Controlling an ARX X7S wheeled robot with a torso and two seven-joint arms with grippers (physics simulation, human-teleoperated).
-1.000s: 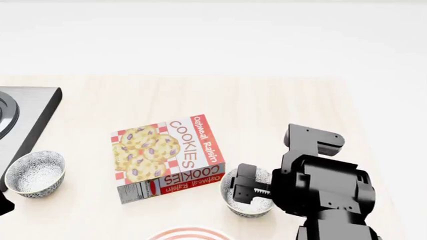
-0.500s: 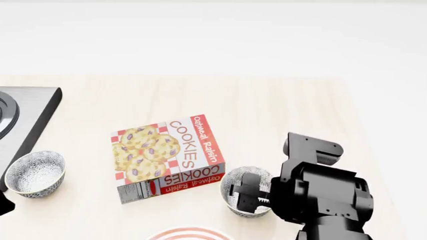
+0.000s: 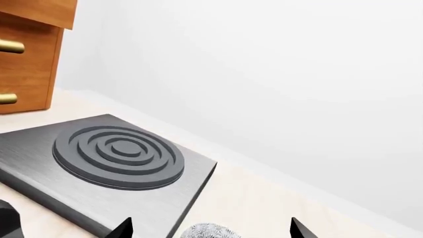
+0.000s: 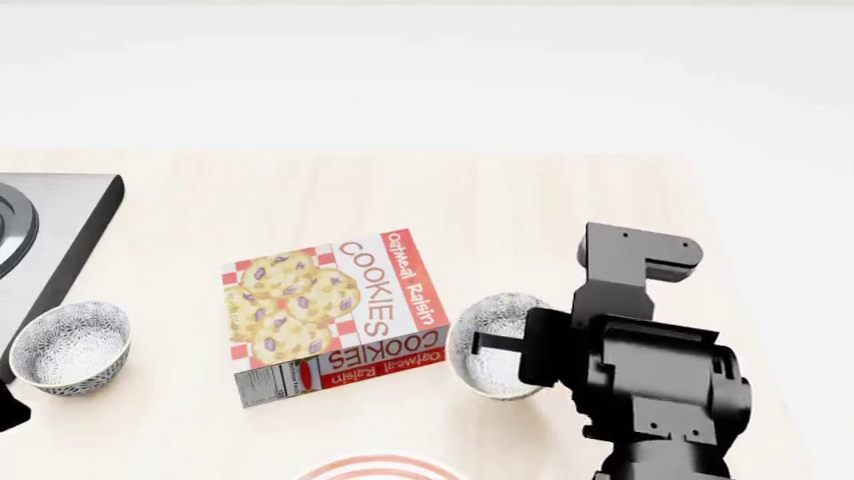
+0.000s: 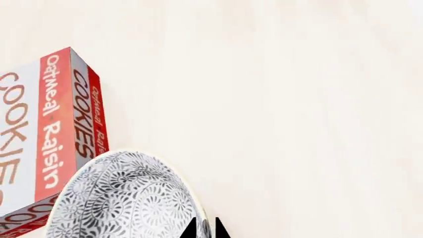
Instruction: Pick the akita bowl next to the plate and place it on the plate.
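The akita bowl (image 4: 483, 368) with the grey-and-white speckled outside hangs tilted just right of the cookie box, above the table. My right gripper (image 4: 499, 344) is shut on its rim. In the right wrist view the same bowl (image 5: 126, 198) shows its patterned inside, with the two fingertips (image 5: 192, 231) pinched on its edge. The plate (image 4: 379, 468), white with red rings, peeks in at the near edge, close below the bowl. A second identical bowl (image 4: 70, 346) sits at the far left. My left gripper (image 3: 210, 233) hovers open short of that bowl (image 3: 207, 231).
A cookie box (image 4: 334, 315) lies flat mid-table, close to the left of the held bowl. A grey stove plate (image 4: 47, 235) with a ringed burner (image 3: 118, 154) occupies the left edge. A wooden drawer cabinet (image 3: 26, 54) stands behind it.
The bowl has come up off the table, still mostly upright, in my right gripper. The right arm has risen and drawn back a little. The left side is unchanged.
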